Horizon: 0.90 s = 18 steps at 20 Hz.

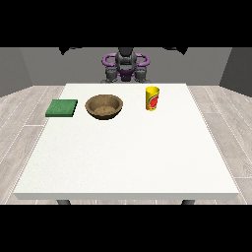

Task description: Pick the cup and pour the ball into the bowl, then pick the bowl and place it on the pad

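Where the white table spreads out ahead of the robot, a yellow cup: upright, open end up, with a red and green patch on its side. Placed well forward of the hand at the view's right, a little further in towards the view's middle, and well apart from it. Cannot see into the cup from this angle, so nothing to say of a ball.

Forward of the hand at the view's left, again well apart from it: a round brown bowl, open side up, rim wide, inside speckled and lighter than the wall. Between the two hands' lines, cup and bowl near each other but not touching.

Further out to the view's left of that same hand, and forward of it: a flat dark green pad, square-edged, lying on the table close beside the bowl with a narrow strip of table between them.

As for the hands: both held wide of the torso at the top edge of the view, one on each side of the dark chest, higher in the view than the purple parts of the arms. Touching none of the three things, holding nothing that shows. Too small here to tell whether open or closed. Arms bent, not reaching over the table.
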{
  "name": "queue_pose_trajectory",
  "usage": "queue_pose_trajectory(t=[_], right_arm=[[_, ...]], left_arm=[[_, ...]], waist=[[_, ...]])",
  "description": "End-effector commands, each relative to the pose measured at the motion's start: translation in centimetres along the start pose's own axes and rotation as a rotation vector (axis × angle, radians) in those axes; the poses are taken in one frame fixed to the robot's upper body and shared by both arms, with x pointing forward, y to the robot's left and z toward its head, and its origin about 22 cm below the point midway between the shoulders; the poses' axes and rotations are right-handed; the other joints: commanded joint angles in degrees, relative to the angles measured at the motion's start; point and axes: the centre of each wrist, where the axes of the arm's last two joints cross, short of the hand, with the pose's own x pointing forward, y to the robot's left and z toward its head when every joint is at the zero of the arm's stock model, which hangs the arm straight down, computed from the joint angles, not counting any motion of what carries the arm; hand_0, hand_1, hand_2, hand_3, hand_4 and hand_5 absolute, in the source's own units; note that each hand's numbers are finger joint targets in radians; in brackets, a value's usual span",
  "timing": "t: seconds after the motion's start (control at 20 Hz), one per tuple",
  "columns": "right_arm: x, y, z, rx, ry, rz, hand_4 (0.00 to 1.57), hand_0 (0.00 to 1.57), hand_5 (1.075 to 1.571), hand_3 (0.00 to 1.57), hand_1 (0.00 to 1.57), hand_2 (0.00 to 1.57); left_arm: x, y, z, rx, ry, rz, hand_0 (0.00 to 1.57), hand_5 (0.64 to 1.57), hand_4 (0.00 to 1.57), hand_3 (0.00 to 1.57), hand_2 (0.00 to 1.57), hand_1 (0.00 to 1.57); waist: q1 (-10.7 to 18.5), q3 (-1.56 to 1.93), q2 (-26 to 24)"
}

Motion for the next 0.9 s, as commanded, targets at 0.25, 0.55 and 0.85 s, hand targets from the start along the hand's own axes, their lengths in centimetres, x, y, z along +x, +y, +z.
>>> queue_pose_trajectory(t=[0.25,0.55,0.85], right_arm=[[-1.5,-1.1,-1.7,-0.010,-0.138,-0.024,0.00,0.00,1.570,0.00,0.00,0.00],[-2.9,-1.2,-0.5,0.050,-0.152,0.000,0.00,0.00,1.571,0.00,0.00,0.00],[-1.1,1.1,-3.0,0.082,-0.254,0.001,0.00,0.00,1.571,0.00,0.00,0.00]], left_arm=[[-1.1,-0.2,-2.5,-0.017,-0.168,0.016,0.00,1.528,0.00,0.00,0.00,0.00],[-6.5,-1.1,-1.1,0.036,-0.210,-0.034,0.00,1.526,0.00,0.00,0.00,0.00],[-10.5,-5.2,-2.3,0.067,-0.251,-0.029,0.00,1.517,0.00,0.00,0.00,0.00]], waist=[[0.45,-0.01,10.55],[-2.55,-0.01,13.80],[-4.75,-0.03,18.00]])
